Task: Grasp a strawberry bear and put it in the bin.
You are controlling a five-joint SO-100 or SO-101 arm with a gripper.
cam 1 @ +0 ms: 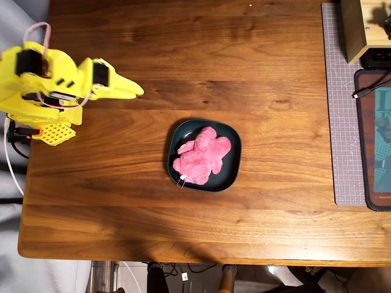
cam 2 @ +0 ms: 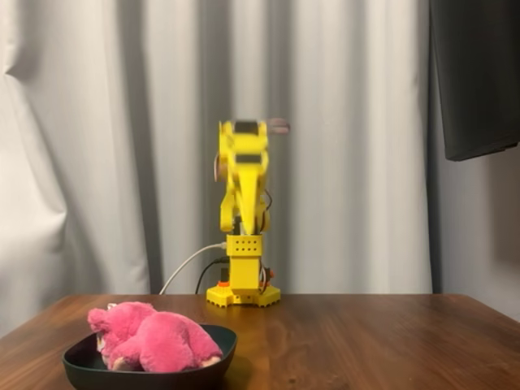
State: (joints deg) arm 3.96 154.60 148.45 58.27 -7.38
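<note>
Strawberry bear (cam 1: 202,156) lies inside the bin (cam 1: 233,168) at mid-table (cam 1: 256,73), so we judge the task finished, with nothing left but rest. Our yellow arm (cam 1: 49,76) is folded over its base, well apart from the bin. Its gripper (cam 1: 135,91) looks closed and empty.

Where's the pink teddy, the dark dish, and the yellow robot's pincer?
strawberry bear (cam 1: 201,156), overhead view, middle of its fluffy body.
bin (cam 1: 233,168), overhead view, bare rim at the right.
pincer (cam 1: 135,92), overhead view, at the fingertips.
</note>
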